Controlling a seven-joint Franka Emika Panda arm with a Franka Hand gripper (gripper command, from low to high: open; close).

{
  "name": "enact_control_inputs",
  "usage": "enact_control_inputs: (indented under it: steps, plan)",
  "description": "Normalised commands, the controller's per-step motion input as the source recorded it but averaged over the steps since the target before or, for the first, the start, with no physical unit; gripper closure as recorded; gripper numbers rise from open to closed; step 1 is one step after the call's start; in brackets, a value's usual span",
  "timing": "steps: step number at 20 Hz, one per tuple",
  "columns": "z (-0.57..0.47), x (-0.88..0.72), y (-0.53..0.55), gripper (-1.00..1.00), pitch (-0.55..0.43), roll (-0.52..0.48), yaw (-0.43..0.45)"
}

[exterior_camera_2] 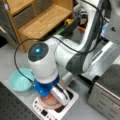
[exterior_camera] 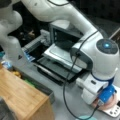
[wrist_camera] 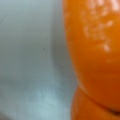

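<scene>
My gripper [exterior_camera_2: 54,99] is lowered onto a pink plate [exterior_camera_2: 50,103] that rests on a flat white device with buttons [exterior_camera_2: 70,101]. In a front view a small orange thing [exterior_camera_2: 49,96] shows at the plate's edge, right under the blue wrist part. A smooth orange object [wrist_camera: 95,50] fills the right half of the wrist view, very close, over a pale grey surface [wrist_camera: 27,50]. The gripper [exterior_camera: 99,92] and the pink plate [exterior_camera: 112,102] sit at a front view's bottom right, where the hand hides the fingertips.
A teal bowl [exterior_camera_2: 18,80] lies on the grey table beside the white device. A wooden shelf unit [exterior_camera_2: 37,21] stands behind. A metal oven-like box [exterior_camera: 63,37] with its door down sits behind the arm, and also shows in a front view [exterior_camera_2: 106,96].
</scene>
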Motion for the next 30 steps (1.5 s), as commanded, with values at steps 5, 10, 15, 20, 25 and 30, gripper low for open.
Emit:
enact_control_inputs:
  steps: [5,10,15,20,25,30]
  plan:
    - [-0.01,-0.32,0.04,-1.0,-0.172,-0.221,-0.021]
    - [0.0,-0.31,0.11,-1.0,-0.13,-0.231,-0.052]
    - [0.0,-0.28,0.12,-1.0,-0.095,-0.238,-0.046]
    - [0.07,-0.22,0.04,-1.0,-0.072,-0.224,-0.002]
    - [0.16,-0.2,-0.07,-1.0,-0.055,-0.193,0.033]
    - [0.14,-0.15,-0.15,-1.0,-0.046,-0.168,0.067]
